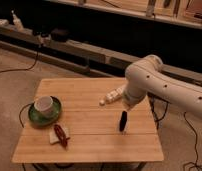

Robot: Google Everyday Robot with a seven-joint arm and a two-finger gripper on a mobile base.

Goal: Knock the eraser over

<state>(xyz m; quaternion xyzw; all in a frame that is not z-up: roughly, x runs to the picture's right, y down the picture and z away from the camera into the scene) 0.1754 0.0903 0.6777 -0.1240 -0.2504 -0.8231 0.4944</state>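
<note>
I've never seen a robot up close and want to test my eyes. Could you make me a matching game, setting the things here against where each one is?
Things:
1. white cup
2. eraser
3. reddish-brown item
4. end effector

Places:
A. standing on end, on the right part of the table
B. over the table's right part, beyond the eraser
C. on the green saucer, at the left
D. lying near the front left edge

Pairs: 1-C, 2-A, 3-D, 4-B.
</note>
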